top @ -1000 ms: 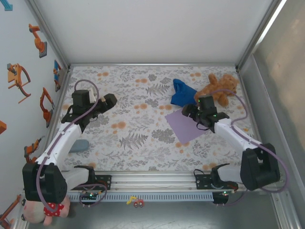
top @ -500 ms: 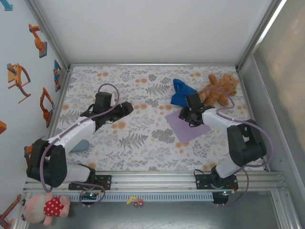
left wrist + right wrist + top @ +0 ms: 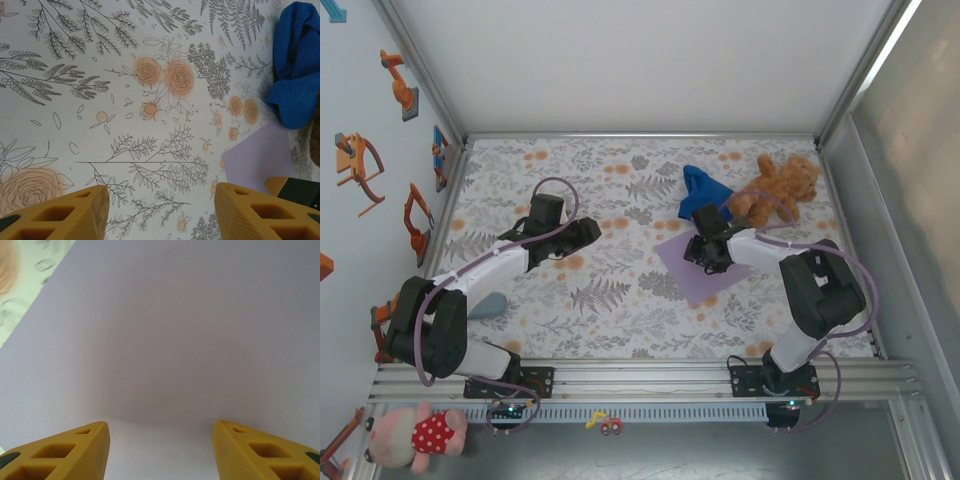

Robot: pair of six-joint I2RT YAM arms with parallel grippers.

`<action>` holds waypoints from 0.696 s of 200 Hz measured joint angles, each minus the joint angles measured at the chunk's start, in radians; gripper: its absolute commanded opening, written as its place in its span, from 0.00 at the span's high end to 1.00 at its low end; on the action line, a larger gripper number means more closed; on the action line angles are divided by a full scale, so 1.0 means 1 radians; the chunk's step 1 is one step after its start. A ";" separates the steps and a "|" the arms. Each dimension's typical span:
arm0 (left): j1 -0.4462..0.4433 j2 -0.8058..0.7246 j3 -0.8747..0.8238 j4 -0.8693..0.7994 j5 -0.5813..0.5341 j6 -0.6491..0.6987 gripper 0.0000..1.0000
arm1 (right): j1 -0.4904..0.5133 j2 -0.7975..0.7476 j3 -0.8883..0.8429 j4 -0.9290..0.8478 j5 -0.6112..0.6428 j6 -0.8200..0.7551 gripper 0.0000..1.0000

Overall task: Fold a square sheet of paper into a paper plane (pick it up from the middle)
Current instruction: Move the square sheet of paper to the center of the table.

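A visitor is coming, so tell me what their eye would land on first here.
The lavender square sheet of paper lies flat right of centre on the floral table, with the right gripper open above it. Just beyond sit a crumpled blue cloth and a brown teddy bear. The left gripper hangs open over bare table left of centre.

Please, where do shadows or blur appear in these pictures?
Right wrist view: a soft shadow lies on the square sheet of paper ahead of the yellow fingers; the floral tablecloth at top left is blurred. Left wrist view: the tablecloth print is sharp, evenly lit.
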 measured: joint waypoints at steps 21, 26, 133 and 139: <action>0.002 0.000 0.001 -0.020 -0.036 -0.001 0.46 | 0.089 0.044 0.044 0.026 -0.005 0.045 0.45; 0.004 0.000 0.001 -0.028 -0.045 -0.001 0.46 | 0.114 0.060 0.059 0.036 -0.009 0.056 0.45; 0.105 -0.080 -0.042 -0.098 -0.029 -0.047 0.64 | 0.257 0.187 0.309 0.061 -0.124 -0.045 0.56; 0.104 -0.080 -0.044 -0.099 -0.020 -0.050 0.65 | 0.248 0.185 0.325 0.052 -0.125 -0.062 0.57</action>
